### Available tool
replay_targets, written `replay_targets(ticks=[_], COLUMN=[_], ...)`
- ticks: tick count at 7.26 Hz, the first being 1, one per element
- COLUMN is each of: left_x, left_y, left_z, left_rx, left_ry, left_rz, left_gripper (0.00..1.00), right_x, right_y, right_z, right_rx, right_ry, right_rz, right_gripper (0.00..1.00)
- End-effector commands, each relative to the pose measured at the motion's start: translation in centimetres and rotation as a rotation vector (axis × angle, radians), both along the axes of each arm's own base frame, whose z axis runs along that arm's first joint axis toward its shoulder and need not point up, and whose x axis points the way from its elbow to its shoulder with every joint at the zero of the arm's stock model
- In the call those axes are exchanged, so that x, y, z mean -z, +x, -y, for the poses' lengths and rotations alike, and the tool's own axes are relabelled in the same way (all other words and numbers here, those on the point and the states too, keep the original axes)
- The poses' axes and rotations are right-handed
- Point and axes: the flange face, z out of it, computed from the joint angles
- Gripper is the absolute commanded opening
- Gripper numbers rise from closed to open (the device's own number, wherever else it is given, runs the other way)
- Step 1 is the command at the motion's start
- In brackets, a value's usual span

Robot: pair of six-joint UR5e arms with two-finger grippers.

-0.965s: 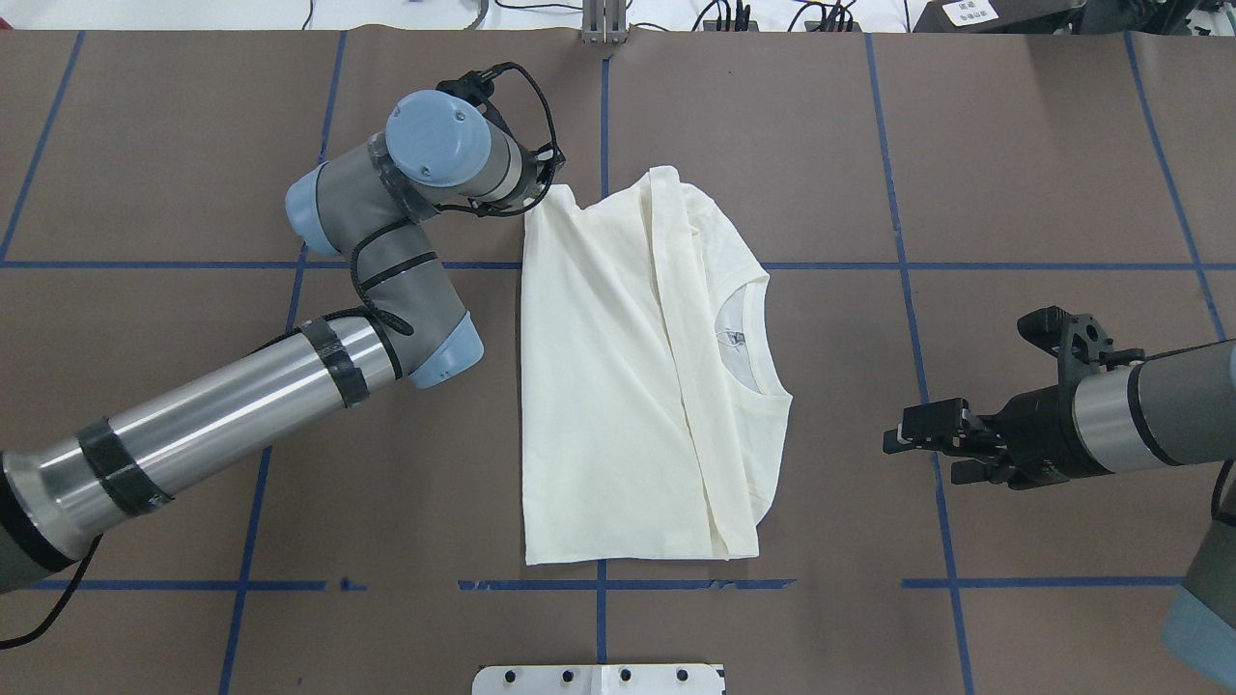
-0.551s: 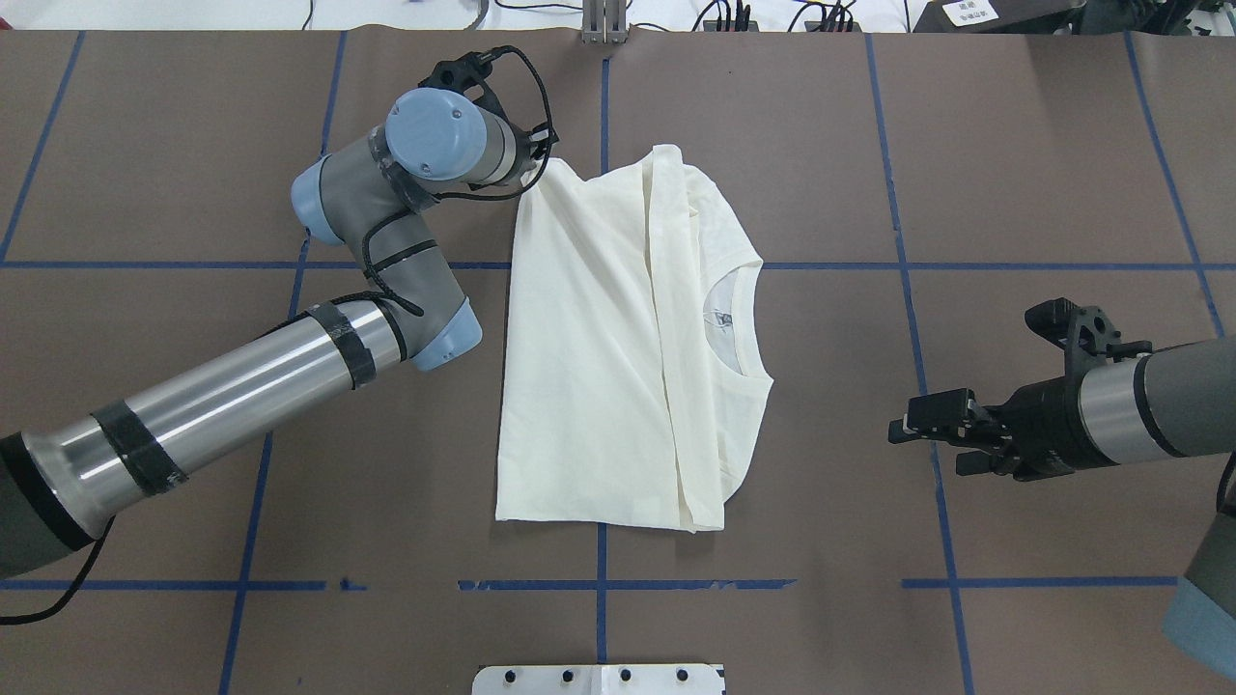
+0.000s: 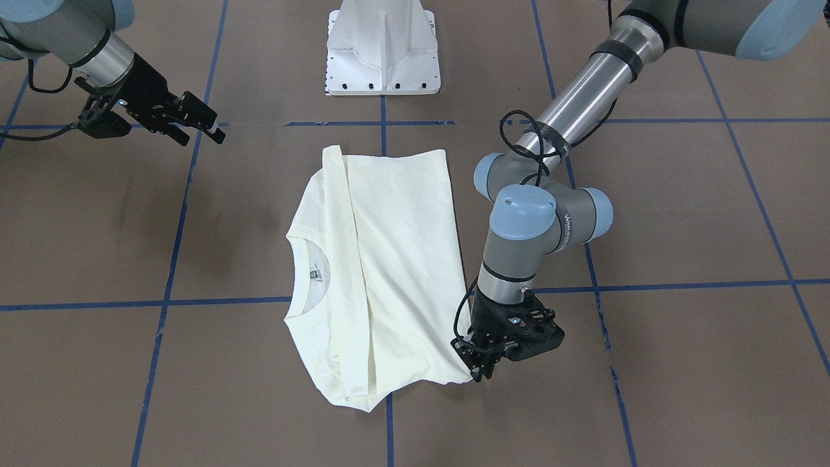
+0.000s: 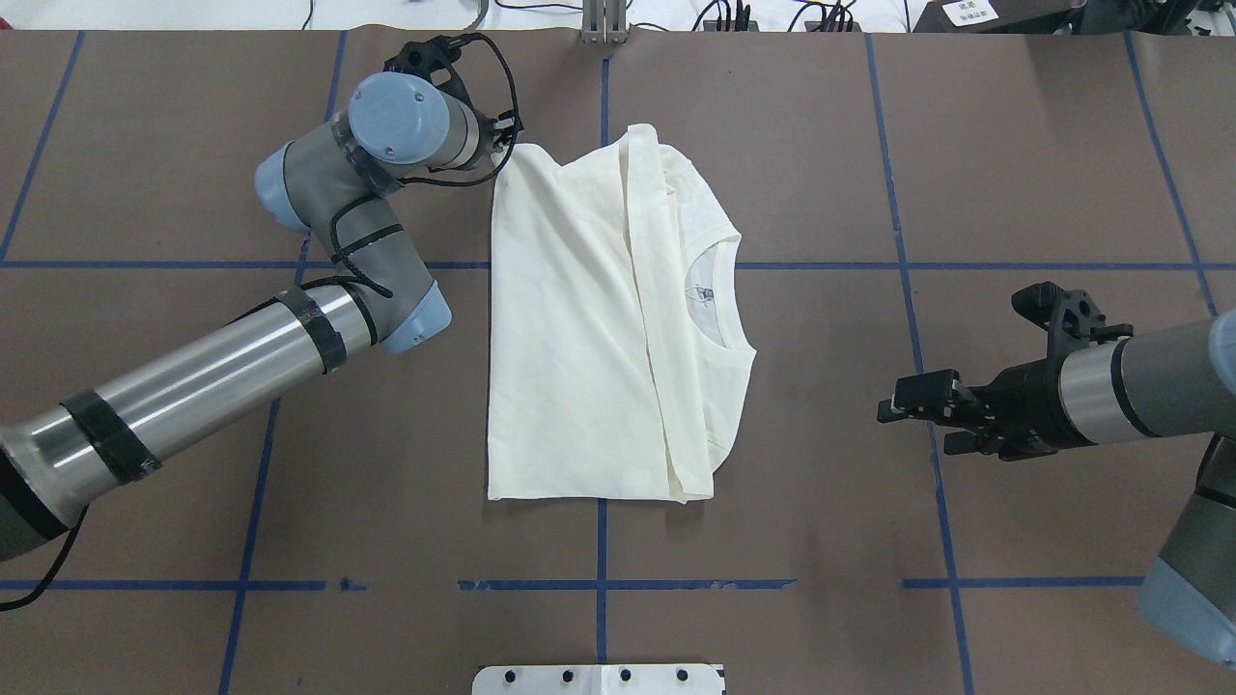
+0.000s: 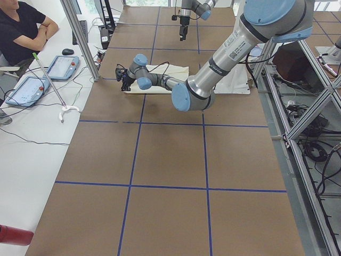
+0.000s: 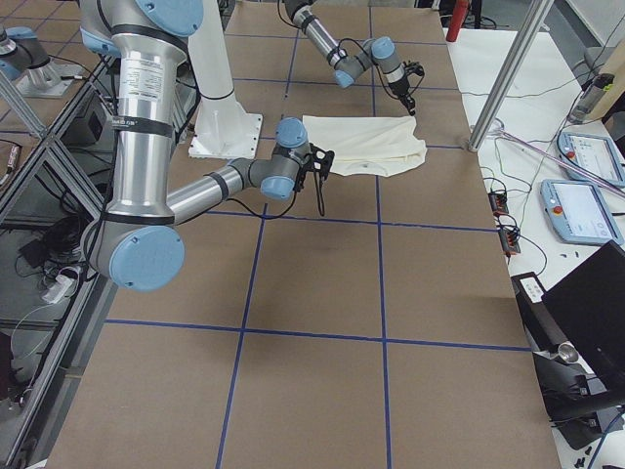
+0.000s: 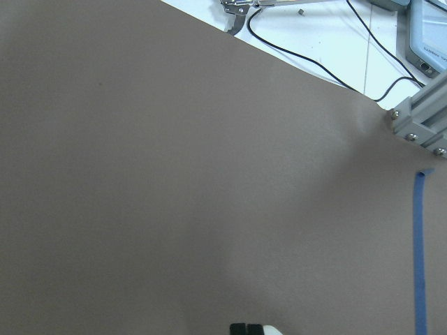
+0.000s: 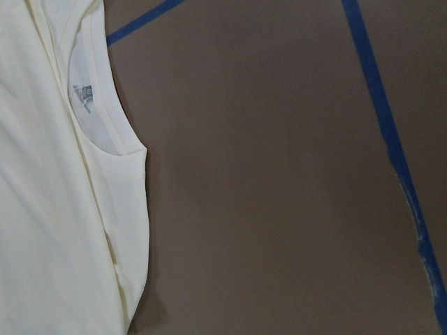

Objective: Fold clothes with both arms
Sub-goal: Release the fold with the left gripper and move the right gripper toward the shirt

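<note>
The T-shirt (image 3: 395,259) lies mid-frame on the table (image 3: 681,214), sides folded in, my left pincer (image 3: 478,371) clamped on its lower-right corner, my right pincer (image 3: 202,133) apart, upper left; I judge crosswise folds remain.

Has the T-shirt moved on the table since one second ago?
Yes. Overhead, the T-shirt has slid left and up, away from the near blue tape line.

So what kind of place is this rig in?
Probably a robotics lab: a tape-gridded table, teach pendants on the side bench, and an operator seated beside it.
</note>
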Motion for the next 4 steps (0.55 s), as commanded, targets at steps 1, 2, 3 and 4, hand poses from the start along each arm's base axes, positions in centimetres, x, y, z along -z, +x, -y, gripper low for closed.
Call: replay_targets(ticks=[1,2,3,4], left_x=[0.1,0.8,2.8,4.0], left_y=[-3.7,-6.1,-8.1,-9.8], left_z=[-3.4,-5.5,-7.3,-9.7], left_rx=[-0.142,-0.15,-0.151,-0.184], left_ry=[0.003,-0.006,-0.009,-0.023], left_rz=[0.03,0.037,0.04,0.045], left_gripper=[1.0,1.0,1.0,1.0], right_x=[2.2,5.3,8.9,12.3], right_y=[-2.8,-5.0,-7.8,-12.2], right_z=[2.2,3.8,4.7,3.6], right_rx=[0.009,0.029,0.046,0.053], right_ry=[0.01,0.02,0.036,0.07], right_rz=[-0.065,-0.122,-0.191,-0.279], right_gripper=[1.0,1.0,1.0,1.0])
